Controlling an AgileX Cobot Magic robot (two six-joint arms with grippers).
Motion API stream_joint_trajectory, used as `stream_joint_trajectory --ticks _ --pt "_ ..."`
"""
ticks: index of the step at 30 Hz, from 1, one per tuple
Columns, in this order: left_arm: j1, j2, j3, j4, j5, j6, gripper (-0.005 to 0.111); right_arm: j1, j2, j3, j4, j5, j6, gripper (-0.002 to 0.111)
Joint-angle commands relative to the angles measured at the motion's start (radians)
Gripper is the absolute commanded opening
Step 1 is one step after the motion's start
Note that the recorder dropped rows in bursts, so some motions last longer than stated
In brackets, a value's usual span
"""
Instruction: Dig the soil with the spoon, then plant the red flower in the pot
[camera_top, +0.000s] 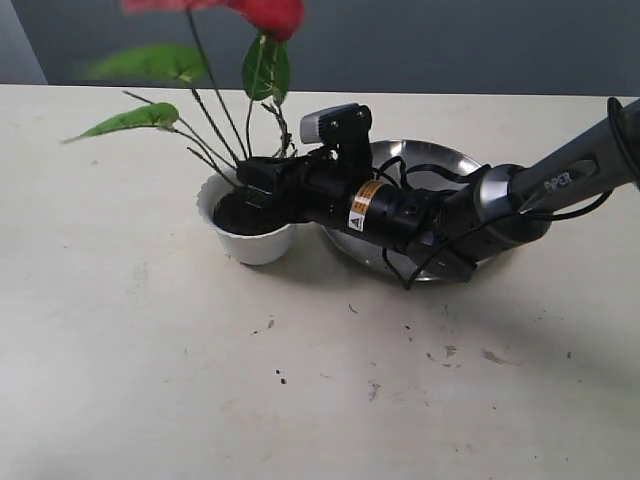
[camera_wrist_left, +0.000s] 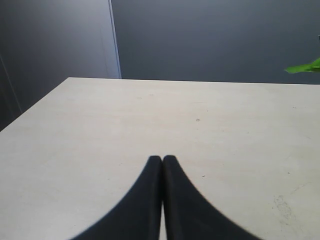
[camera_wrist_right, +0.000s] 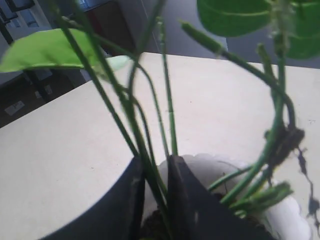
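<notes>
While gripping red flower (camera_top: 215, 95) stems — tool (camera_wrist_right: 156, 187) over pot (camera_top: 245, 240) rim.

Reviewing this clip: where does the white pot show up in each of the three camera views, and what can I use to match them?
Exterior view: the pot stands left of centre on the table, beside the steel plate, the right gripper over it.
Left wrist view: not in it; bare table, a green leaf tip at the right edge and the shut left gripper.
Right wrist view: its scalloped rim lies just beyond the fingertips.
Shared landmark: the red flower's green stems.
</notes>
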Motion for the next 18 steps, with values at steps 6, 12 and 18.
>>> stream_joint_trajectory --ticks 6,12,18 --pt "0.001 -0.002 0.004 0.000 0.001 -0.002 0.000 0.001 0.033 0.026 -0.059 0.165 0.009 0.026" --pt "0.001 -0.002 0.004 0.000 0.001 -0.002 0.000 0.001 0.030 0.026 -0.059 0.165 0.009 0.026" --pt "0.001 -0.002 0.004 0.000 0.001 -0.002 0.000 0.001 0.000 0.026 -0.061 0.182 0.009 0.043"
